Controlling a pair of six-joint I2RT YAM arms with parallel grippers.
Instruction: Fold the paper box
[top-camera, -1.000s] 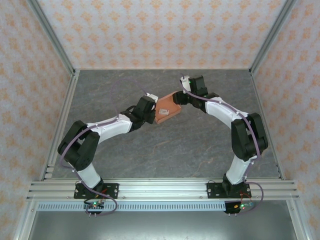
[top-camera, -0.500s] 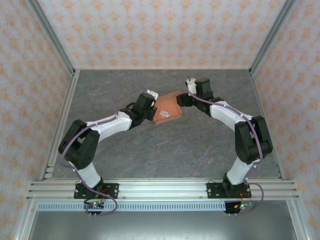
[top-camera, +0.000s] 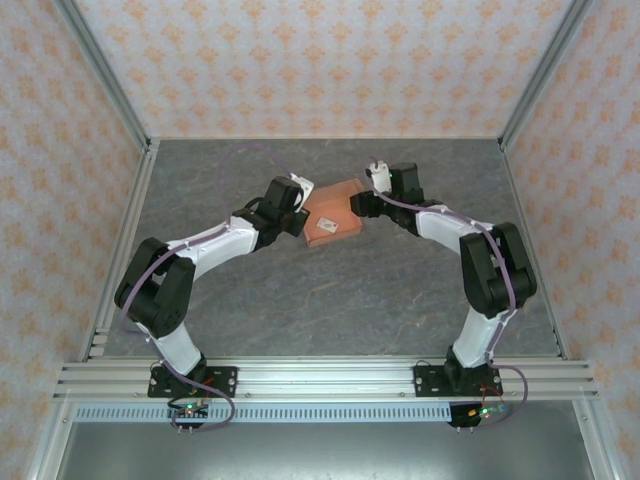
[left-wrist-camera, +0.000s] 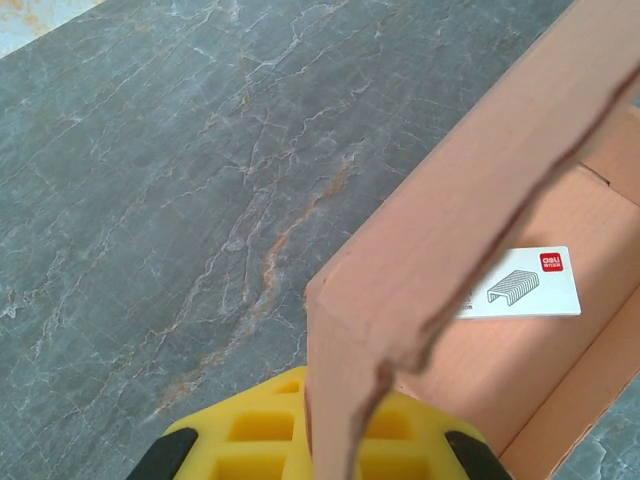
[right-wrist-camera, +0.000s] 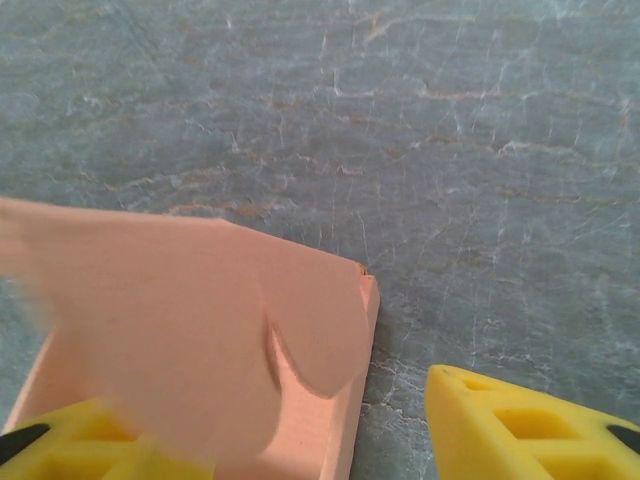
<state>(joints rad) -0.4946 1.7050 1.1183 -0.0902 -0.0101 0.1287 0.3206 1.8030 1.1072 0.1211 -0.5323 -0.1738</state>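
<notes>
The salmon-orange shallow cardboard box (top-camera: 335, 212) sits mid-way across the grey marbled table (top-camera: 250, 300), long axis seemingly 8 to 2 o'clock. It is open-topped with its walls raised and a white card (left-wrist-camera: 520, 287) inside. The left gripper (top-camera: 303, 218) pinches its 9 o'clock wall. The right gripper (top-camera: 357, 206), jaws apart, straddles the 2 o'clock flap.

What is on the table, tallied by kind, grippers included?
box: 1
card: 1
grippers: 2 (left gripper, right gripper)
Total: 4
</notes>
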